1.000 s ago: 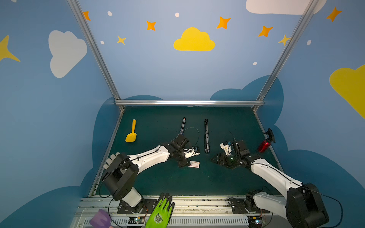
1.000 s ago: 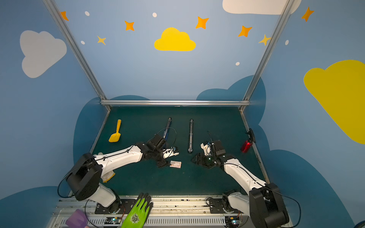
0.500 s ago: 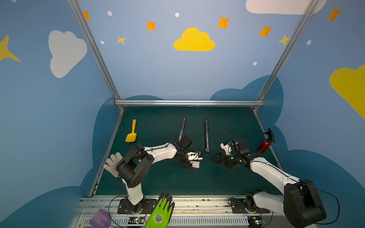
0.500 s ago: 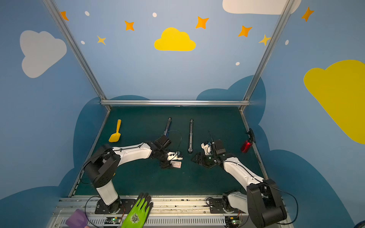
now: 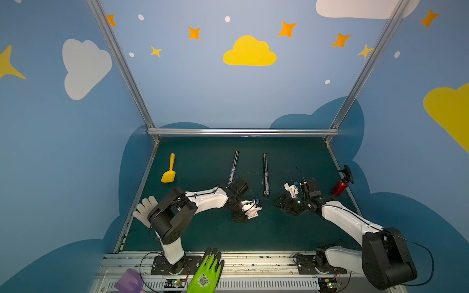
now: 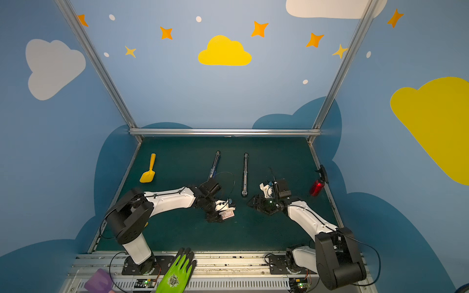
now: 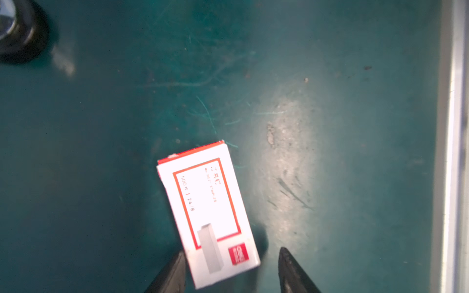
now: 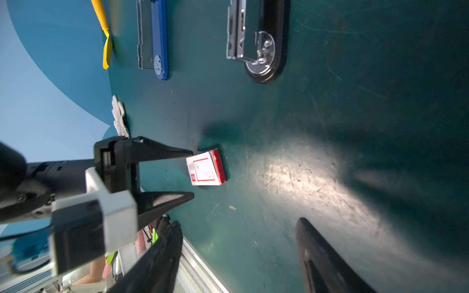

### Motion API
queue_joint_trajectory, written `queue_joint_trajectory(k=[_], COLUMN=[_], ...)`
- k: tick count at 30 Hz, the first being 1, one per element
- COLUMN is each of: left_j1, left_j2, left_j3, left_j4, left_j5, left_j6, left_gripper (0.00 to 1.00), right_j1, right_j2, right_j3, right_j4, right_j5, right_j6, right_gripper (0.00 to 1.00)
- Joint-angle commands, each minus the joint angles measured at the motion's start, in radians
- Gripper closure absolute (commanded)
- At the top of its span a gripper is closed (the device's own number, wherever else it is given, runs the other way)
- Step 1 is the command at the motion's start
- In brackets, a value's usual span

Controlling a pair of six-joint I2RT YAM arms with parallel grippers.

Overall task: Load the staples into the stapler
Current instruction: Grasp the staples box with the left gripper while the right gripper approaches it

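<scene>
Nearest me, the left gripper (image 7: 231,253) is spread around one end of the white, red-labelled staple box (image 7: 208,213), which lies flat on the green mat (image 7: 101,126). One finger is against its side and the other is clear. The right gripper (image 8: 238,222) hangs spread and empty, apart to its right. Beyond lie the blue stapler (image 8: 159,38) and the black stapler (image 8: 276,38), both opened flat.

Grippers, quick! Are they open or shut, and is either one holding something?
Left gripper: open, fingertips either side of one end of the staple box, not gripping it.
Right gripper: open, holding nothing.
</scene>
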Motion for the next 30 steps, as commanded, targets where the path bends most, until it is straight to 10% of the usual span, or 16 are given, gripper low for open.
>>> queue_joint_trajectory(k=[1, 20, 30], left_j1=[-0.006, -0.082, -0.128], left_j2=[-0.066, -0.093, -0.075], left_j3=[-0.068, -0.264, -0.285], left_j4=[0.109, 0.438, 0.458], left_j5=[0.007, -0.177, -0.251], left_j6=[-0.106, -0.288, -0.279], left_gripper=[0.4, 0.42, 0.5], right_j1=[-0.002, 0.031, 0.142], right_j2=[0.03, 0.111, 0.33], right_j3=[0.01, 0.015, 0.137], right_j4=[0.043, 0.149, 0.061], right_j5=[-0.033, -0.056, -0.014], right_j6=[0.011, 0.055, 0.019], right_gripper=[0.29, 0.32, 0.57])
